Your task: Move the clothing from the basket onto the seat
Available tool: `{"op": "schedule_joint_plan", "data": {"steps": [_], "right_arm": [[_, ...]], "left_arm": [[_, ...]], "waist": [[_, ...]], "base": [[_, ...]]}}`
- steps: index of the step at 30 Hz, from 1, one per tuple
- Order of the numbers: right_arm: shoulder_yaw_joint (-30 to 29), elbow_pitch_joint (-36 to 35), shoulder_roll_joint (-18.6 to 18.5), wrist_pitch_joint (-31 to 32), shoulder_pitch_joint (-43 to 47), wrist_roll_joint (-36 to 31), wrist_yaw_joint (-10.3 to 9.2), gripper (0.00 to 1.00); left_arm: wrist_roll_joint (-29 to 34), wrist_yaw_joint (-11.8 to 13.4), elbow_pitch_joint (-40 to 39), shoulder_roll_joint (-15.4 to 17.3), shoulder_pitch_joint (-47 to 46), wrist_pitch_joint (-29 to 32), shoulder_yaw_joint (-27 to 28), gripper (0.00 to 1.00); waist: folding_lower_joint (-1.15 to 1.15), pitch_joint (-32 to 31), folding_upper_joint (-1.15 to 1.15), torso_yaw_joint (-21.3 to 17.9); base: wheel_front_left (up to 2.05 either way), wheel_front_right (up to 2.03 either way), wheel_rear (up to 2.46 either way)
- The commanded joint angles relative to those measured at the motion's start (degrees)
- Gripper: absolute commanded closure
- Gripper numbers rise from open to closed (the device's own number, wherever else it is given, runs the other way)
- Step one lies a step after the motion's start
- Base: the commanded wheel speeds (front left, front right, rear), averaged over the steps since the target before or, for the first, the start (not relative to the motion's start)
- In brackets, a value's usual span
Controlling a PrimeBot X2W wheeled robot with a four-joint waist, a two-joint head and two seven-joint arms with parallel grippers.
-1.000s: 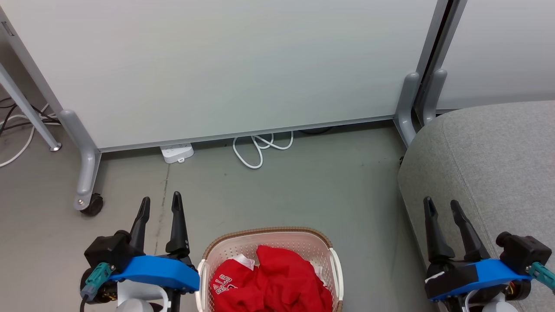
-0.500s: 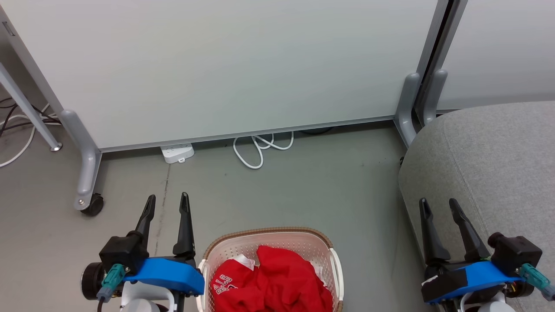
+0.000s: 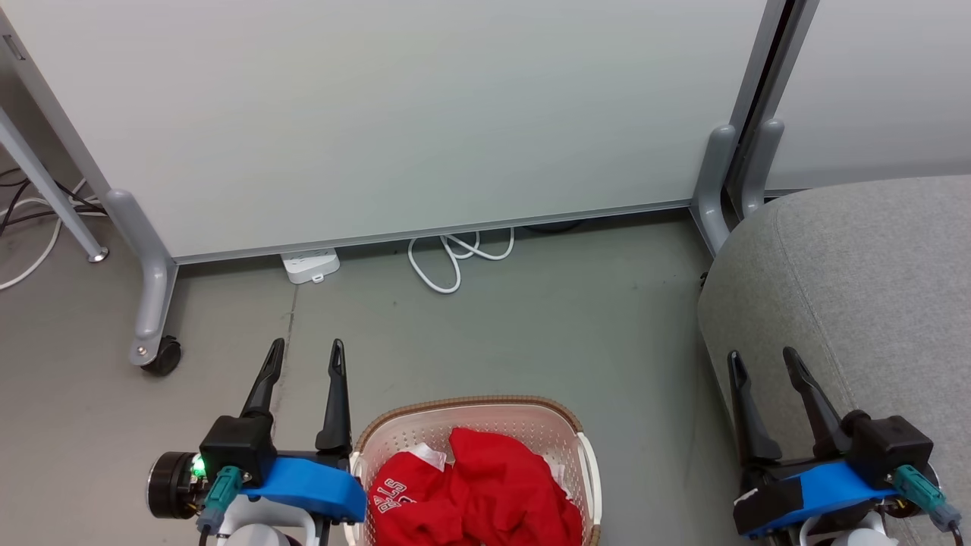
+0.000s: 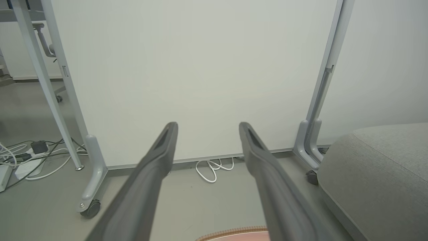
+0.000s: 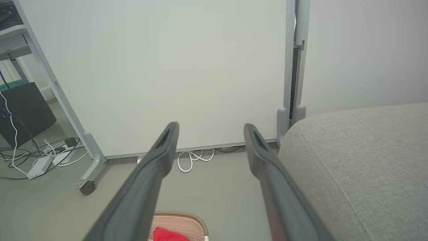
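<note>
Left end effector (image 3: 306,345) sits at the near left, just left of the basket (image 3: 463,402). Its two dark fingers are spread wide apart and hold nothing. Right end effector (image 3: 760,353) sits at the near right, equally wide open and empty, its fingers over the near left edge of the seat (image 3: 857,288). Between them, on the grey floor (image 3: 531,326), the basket is a cream-white perforated tub with a brown woven-look rim and white side handles. The clothing (image 3: 485,489) fills it: a crumpled heap of bright red soft fabric, with white block lettering on its left fold and a white tag poking out at the far left of the heap. The seat is light grey, rounded at its edge, with a stitched seam. It stands to the right of the basket, apart from it. Farther off, a looped white cable (image 3: 455,262) and a white power strip (image 3: 309,265) lie at the foot of a pale partition panel (image 3: 394,114).
</note>
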Motion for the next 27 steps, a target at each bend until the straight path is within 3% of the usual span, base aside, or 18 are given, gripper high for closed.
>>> {"op": "schedule_joint_plan", "data": {"steps": [1, 9, 21, 27], "right_arm": [[0.0, 0.1, -0.4, -0.4, -0.6, -0.8, 0.11, 0.0], [0.1, 0.3, -0.4, -1.2, -0.7, -3.8, 0.08, 0.0], [0.3, 0.5, -0.4, -1.2, -0.6, -3.2, 0.08, 0.0], [0.3, 0.6, -0.4, -1.2, -1.0, -3.2, 0.08, 0.0]], "left_arm": [[0.8, 0.3, 0.0, 0.2, -0.8, -0.3, -0.1, 0.0], [3.8, 0.4, 0.4, 0.2, -0.8, -1.2, -0.6, 0.0], [4.0, 0.0, 0.9, 0.2, -0.7, -1.2, -0.3, 0.0], [4.9, -1.2, 1.9, 0.2, -1.9, -1.2, -1.2, 0.0]], "waist": [[0.0, 0.0, 0.0, 0.0], [0.0, 0.1, 0.0, 0.2], [0.0, 0.1, 0.0, 0.2], [0.0, 0.5, 0.0, 0.3]], "base": [[0.0, 0.0, 0.0], [0.0, 0.0, 0.0], [0.0, 0.0, 0.0], [0.0, 0.0, 0.0]]}}
